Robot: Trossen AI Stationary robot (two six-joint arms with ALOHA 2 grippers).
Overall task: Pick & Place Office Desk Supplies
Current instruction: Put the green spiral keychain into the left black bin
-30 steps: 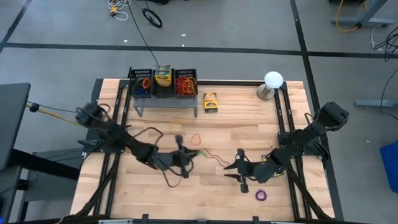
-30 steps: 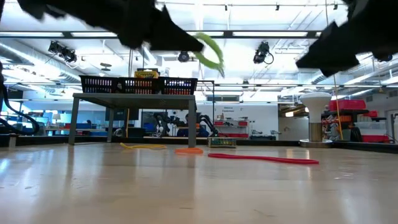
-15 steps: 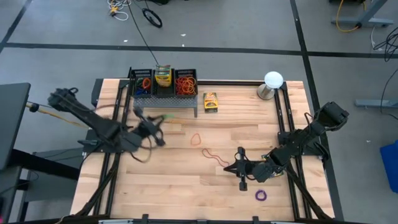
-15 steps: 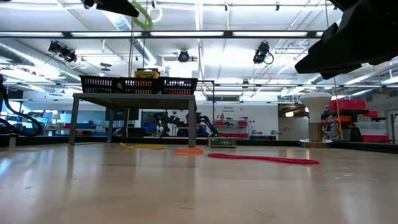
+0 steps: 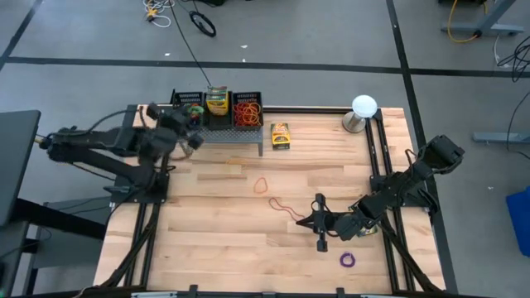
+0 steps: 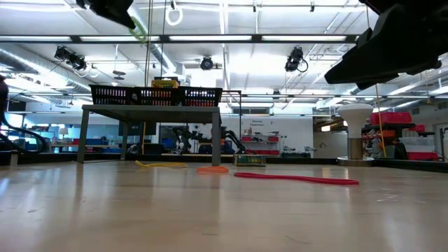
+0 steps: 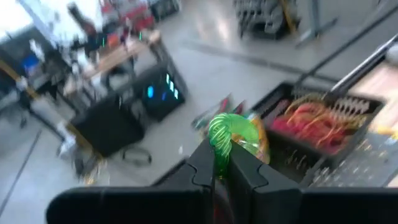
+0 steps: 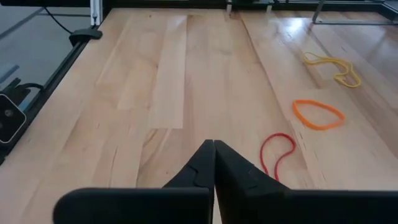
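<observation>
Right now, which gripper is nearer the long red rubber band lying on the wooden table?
Right. The right gripper hovers just beside the long red rubber band, fingers shut and empty. The left gripper is far off by the black mesh basket, pinching a green rubber band.

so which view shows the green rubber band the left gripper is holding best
The left wrist view: the green rubber band sits pinched between the left gripper's fingers, above the black basket. The low view catches only a green sliver at the top edge. The high view barely shows it, and the right wrist view not at all.
</observation>
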